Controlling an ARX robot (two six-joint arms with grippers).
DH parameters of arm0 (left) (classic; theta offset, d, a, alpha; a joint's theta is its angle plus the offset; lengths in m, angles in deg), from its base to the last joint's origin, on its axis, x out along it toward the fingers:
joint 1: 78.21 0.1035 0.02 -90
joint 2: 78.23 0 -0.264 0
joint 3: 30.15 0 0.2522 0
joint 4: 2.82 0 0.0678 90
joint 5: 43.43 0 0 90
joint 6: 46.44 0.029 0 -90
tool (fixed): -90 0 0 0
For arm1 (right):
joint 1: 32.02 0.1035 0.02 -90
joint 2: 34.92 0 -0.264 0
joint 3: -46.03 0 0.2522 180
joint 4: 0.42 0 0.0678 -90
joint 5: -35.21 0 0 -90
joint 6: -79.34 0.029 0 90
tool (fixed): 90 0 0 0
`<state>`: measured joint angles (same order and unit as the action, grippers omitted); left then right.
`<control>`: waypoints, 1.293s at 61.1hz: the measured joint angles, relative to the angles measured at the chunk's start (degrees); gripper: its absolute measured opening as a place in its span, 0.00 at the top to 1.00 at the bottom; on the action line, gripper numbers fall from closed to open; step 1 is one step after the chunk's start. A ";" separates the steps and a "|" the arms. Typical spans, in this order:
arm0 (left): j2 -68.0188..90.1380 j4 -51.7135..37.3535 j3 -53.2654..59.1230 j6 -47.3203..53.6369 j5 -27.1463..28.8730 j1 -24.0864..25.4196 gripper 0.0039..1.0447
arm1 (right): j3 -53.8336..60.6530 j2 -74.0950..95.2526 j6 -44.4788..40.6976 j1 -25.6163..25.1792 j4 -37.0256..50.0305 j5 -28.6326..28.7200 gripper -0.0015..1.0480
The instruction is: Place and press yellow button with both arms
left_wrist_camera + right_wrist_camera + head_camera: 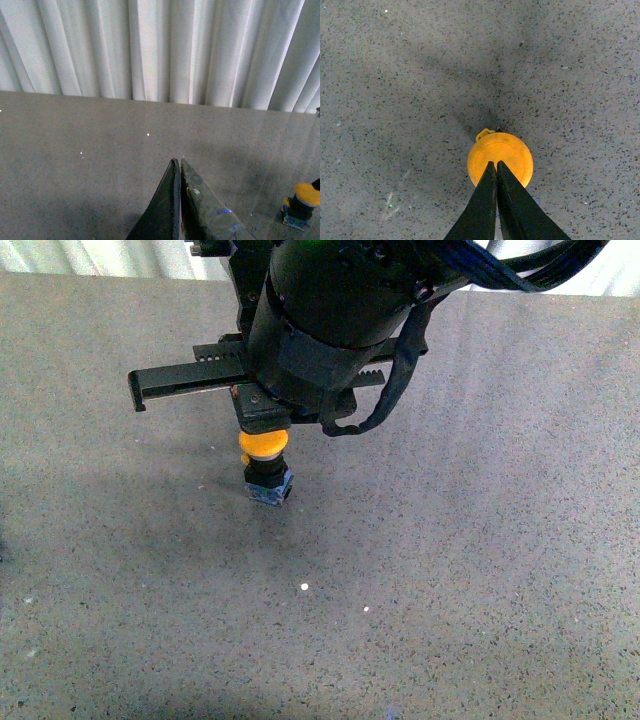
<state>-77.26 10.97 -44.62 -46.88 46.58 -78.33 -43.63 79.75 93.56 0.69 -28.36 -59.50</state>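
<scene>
About the button (265, 462): stands upright on the table (480, 540), square base down and yellow cap up, near the middle of the front view. Held by no fingers, so the placing looks already done.

About the right gripper (262, 426): pressed together, pinching nothing. Reaches in from above and sits with the closed tips right on top of the cap, judging by the front view. In the right wrist view, points over the near half of the yellow disc. Cannot tell between a real push and a mere touch.

About the left gripper (177, 162): also pressed together and empty. Not visible in the front view. Hangs low over bare table, well apart from the button, seen only at the edge of the left wrist view, with a white curtain (150, 45) behind the table.

Judgement on progress: placing finished, pressing at its start or in the middle. Probably left to do: to complete the push and lift the right gripper away. Then, in case of pressing needed from both sides, to bring the left gripper over the cap too. Some risk of tipping with an off-centre push, because of the small base.
</scene>
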 joint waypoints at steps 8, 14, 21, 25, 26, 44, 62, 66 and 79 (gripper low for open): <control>0.00 -0.02 0.00 0.00 -0.04 0.00 0.99 | -0.15 0.66 0.02 0.02 -0.37 -0.04 0.99; -0.02 -0.02 0.00 0.00 -0.02 0.00 0.99 | -0.15 0.94 0.04 -0.02 -0.57 -0.22 0.99; -0.02 -0.02 0.00 0.00 -0.02 0.00 0.99 | -0.15 1.09 0.17 -0.15 -0.66 -0.17 0.99; -0.02 -0.02 0.00 0.00 -0.02 0.00 0.99 | -0.15 1.20 0.20 -0.22 -0.68 -0.17 0.99; -0.02 -0.02 0.00 0.00 -0.02 0.00 0.99 | -0.15 1.22 0.22 -0.22 -0.70 -0.17 0.99; -0.02 -0.02 0.00 0.00 -0.02 0.00 0.99 | -1.44 2.54 1.66 -0.90 -2.43 0.68 0.99; -0.02 -0.02 0.00 0.00 -0.02 0.00 0.99 | -1.18 2.51 1.90 -1.22 -0.20 0.85 0.99; -0.02 -0.02 0.00 0.00 -0.02 0.00 0.99 | -0.13 1.44 2.14 -1.46 1.53 1.11 0.99; -0.02 -0.02 0.00 0.00 -0.02 0.00 0.99 | 7.15 -8.00 1.79 -3.13 6.80 0.24 0.99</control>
<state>-77.28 10.95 -44.62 -46.88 46.56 -78.33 -36.48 71.75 95.35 -2.44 -21.56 -59.26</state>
